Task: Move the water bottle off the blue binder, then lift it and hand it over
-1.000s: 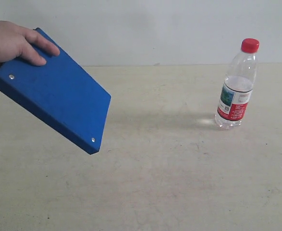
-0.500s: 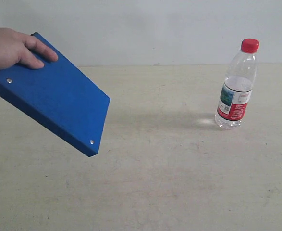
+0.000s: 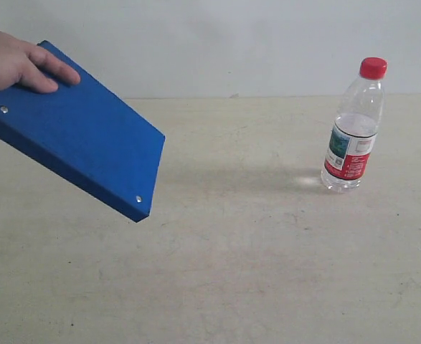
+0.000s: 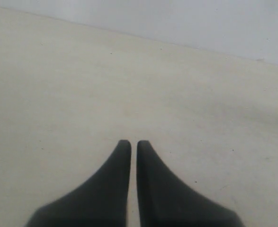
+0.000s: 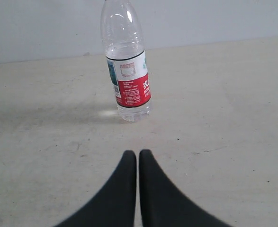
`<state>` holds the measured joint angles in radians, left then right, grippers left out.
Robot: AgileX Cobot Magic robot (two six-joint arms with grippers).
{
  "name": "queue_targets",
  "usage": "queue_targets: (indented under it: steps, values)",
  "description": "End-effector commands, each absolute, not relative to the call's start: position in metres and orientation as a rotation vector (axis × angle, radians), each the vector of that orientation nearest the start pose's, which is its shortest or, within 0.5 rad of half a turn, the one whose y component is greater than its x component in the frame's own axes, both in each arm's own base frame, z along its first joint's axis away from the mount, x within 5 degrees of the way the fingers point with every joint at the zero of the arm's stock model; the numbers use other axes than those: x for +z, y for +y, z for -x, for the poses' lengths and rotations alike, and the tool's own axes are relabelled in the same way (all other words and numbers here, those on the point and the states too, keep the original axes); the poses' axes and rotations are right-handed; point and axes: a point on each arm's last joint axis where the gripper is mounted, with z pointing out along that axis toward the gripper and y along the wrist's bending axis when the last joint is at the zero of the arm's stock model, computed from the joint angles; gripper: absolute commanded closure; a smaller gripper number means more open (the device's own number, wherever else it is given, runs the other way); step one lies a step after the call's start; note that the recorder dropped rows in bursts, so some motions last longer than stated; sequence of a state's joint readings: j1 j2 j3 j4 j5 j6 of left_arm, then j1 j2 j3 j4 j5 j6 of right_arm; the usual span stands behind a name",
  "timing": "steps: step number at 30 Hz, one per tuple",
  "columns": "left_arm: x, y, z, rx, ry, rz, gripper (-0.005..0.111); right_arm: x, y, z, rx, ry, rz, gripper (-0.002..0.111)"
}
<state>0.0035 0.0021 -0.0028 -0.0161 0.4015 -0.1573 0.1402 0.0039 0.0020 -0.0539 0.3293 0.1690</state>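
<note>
The water bottle stands upright on the table, on the right of the exterior view. Its red cap is screwed on, and its red, white and green label wraps the lower half of the clear body. It is not on the blue binder, which is well apart from it on the left of that view.

The binder is up in the air above the table and tilted, with its lowest corner pointing down toward the tabletop. Two silver rivets sit along its near edge. A bare hand grasps the binder at its upper left corner, fingers lying across the top face; the thumb is hidden.

The right gripper is low over the table and points toward the bottle with a stretch of bare tabletop between them. Its jaws are pressed together on nothing. The left gripper is over bare table, its jaws likewise closed and empty. A plain pale wall rises behind the table.
</note>
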Motion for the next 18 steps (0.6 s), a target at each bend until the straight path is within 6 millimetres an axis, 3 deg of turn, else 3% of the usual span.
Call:
queue_targets:
  steps: [1, 18]
  values:
    - [0.1793, -0.0004, -0.0527, -0.103, 1.857, 0.128, 0.102, 0.1841, 0.0058, -0.0537, 0.168, 1.808, 0.003, 0.108]
    - [0.1853, -0.0004, -0.0542, -0.101, 1.789, 0.119, 0.102, 0.1841, 0.0058, -0.0537, 0.168, 1.808, 0.003, 0.108]
